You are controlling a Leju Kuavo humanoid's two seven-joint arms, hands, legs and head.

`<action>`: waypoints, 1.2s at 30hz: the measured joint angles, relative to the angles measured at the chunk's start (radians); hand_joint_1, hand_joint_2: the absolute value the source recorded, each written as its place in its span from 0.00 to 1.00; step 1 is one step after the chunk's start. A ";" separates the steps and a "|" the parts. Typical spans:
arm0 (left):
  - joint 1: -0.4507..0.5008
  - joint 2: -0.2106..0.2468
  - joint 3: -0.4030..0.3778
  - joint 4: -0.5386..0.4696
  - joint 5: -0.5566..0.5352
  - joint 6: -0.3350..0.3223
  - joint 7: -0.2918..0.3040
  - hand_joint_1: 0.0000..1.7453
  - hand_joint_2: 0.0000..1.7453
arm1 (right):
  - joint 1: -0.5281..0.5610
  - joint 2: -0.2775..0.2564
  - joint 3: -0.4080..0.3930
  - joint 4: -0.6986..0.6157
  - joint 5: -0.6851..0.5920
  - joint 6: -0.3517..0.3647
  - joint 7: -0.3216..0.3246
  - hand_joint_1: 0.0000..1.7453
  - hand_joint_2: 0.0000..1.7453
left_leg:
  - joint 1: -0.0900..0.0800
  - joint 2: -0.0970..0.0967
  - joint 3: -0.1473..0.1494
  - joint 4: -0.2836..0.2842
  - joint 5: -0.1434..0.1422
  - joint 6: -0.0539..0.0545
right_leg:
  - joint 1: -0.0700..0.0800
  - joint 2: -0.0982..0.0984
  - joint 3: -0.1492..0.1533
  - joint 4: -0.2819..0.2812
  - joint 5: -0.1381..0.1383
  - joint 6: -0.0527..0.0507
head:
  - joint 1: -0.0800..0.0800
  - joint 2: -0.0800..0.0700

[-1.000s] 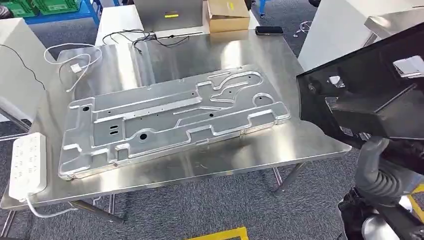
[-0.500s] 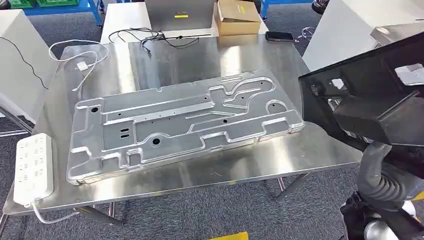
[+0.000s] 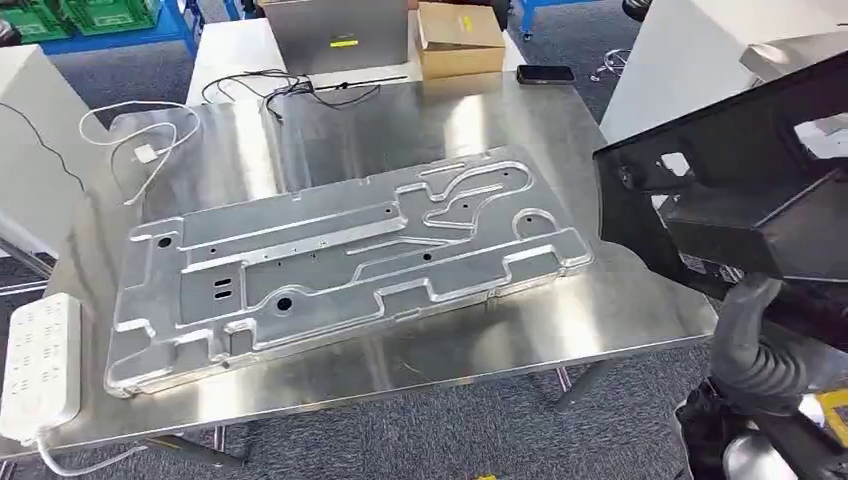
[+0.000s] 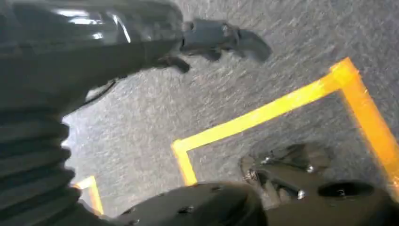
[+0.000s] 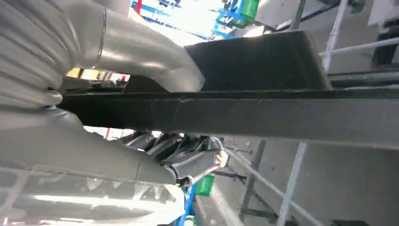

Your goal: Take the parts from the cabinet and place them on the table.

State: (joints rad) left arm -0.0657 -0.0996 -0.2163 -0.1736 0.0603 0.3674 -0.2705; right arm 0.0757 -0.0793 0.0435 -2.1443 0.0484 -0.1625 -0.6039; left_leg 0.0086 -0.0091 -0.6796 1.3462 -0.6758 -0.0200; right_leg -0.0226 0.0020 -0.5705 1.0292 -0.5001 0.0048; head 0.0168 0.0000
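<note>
Black part held, table ahead

Right hand (image 5: 141, 117) clamps the black plastic part's (image 3: 740, 190) edge between thumb and fingers, beside the steel table (image 3: 560, 320). Stamped aluminium panel (image 3: 340, 255) lies flat there. Left hand (image 4: 207, 42) hangs over carpet, fingers curled in, holding nothing.

We see metal plate (image 3: 345, 260) flat on surface (image 3: 560, 310), near middle. Power strip (image 3: 38, 365) at surface's near-left corner, left of plate. Cable (image 3: 140, 150) on far-left part, behind plate. Phone (image 3: 545, 73) at far-right edge. Cardboard box (image 3: 457, 38) behind surface. Black part (image 3: 740, 190) right of surface, raised off it, in right hand (image 5: 141, 155)
</note>
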 joint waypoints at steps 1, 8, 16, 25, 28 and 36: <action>-0.004 0.000 0.000 0.000 0.000 0.000 0.000 0.00 1.00 | 0.000 0.000 0.000 0.000 0.000 0.000 0.000 1.00 1.00 | 0.000 0.000 -0.020 0.025 0.008 -0.001 | 0.000 0.000 0.005 0.000 -0.004 0.000 | -0.003 0.000; 0.000 0.000 0.000 0.001 0.000 0.000 0.005 0.00 1.00 | 0.002 0.003 0.000 0.000 0.000 0.000 0.000 1.00 1.00 | -0.001 -0.002 0.082 -0.279 0.166 0.014 | 0.004 0.009 0.026 0.003 -0.030 0.027 | -0.010 0.000; 0.006 0.001 0.000 0.001 0.001 0.000 0.005 0.00 1.00 | 0.013 0.005 -0.001 0.000 0.001 -0.002 -0.001 1.00 1.00 | 0.003 -0.001 0.104 -0.289 0.152 0.041 | 0.002 0.006 -0.156 0.313 -0.136 0.040 | 0.022 0.000; 0.008 -0.001 0.000 0.001 0.008 -0.003 -0.017 0.00 1.00 | 0.022 0.006 -0.009 0.008 0.066 -0.044 0.008 1.00 1.00 | -0.007 -0.003 0.137 -0.297 0.125 0.031 | 0.005 0.008 -0.042 0.007 0.028 0.041 | 0.029 0.000; 0.008 -0.001 0.000 0.001 0.005 -0.003 -0.024 0.00 1.00 | 0.029 0.006 -0.028 0.018 0.120 -0.091 0.015 1.00 1.00 | -0.008 -0.004 0.147 -0.310 0.127 0.028 | 0.006 0.009 -0.039 0.007 0.023 0.035 | 0.017 0.000; 0.008 -0.002 0.000 0.001 -0.008 0.009 -0.038 0.00 1.00 | 0.063 0.003 -0.063 0.066 0.528 -0.314 0.124 1.00 1.00 | -0.007 -0.004 0.152 -0.317 0.128 0.021 | 0.009 0.009 -0.035 0.008 0.020 0.029 | 0.004 0.000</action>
State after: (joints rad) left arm -0.0579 -0.1011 -0.2163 -0.1728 0.0526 0.3765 -0.3086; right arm 0.1386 -0.0759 -0.0199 -2.0778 0.5760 -0.4762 -0.4794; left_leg 0.0013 -0.0129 -0.5276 1.0293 -0.5476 0.0012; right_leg -0.0139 0.0105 -0.6059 1.0372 -0.4802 0.0341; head 0.0210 0.0000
